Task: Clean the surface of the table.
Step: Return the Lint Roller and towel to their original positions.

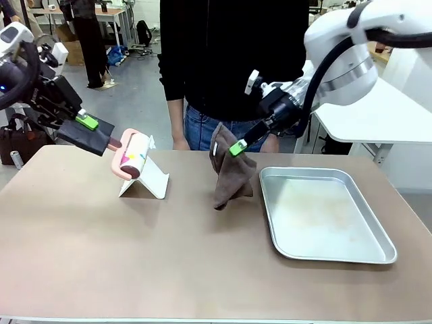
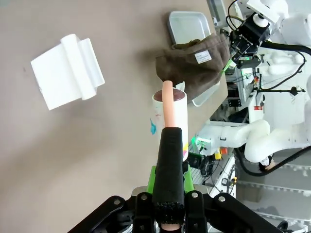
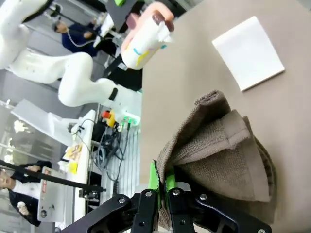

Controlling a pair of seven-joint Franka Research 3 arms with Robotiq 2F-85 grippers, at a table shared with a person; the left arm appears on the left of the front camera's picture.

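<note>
**Counter, two held tools**

Counter (image 1: 135, 256): tan-brown top, spanning the foreground. On it: white stand (image 1: 146, 181), left of centre; metal tray (image 1: 324, 214), right. Left gripper (image 1: 101, 135): fingers clamped on the pink handle of a lint roller (image 1: 133, 156), above the stand. Right gripper (image 1: 237, 147): fingers clamped on a brown cloth (image 1: 231, 177) hanging to the counter, centre. Person (image 1: 229, 61): far side.

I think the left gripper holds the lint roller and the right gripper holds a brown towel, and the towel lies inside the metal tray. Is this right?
Not quite. In the front view, the brown towel hangs from the right gripper beside the metal tray, over the table, not inside it. The left gripper does hold the lint roller.
</note>
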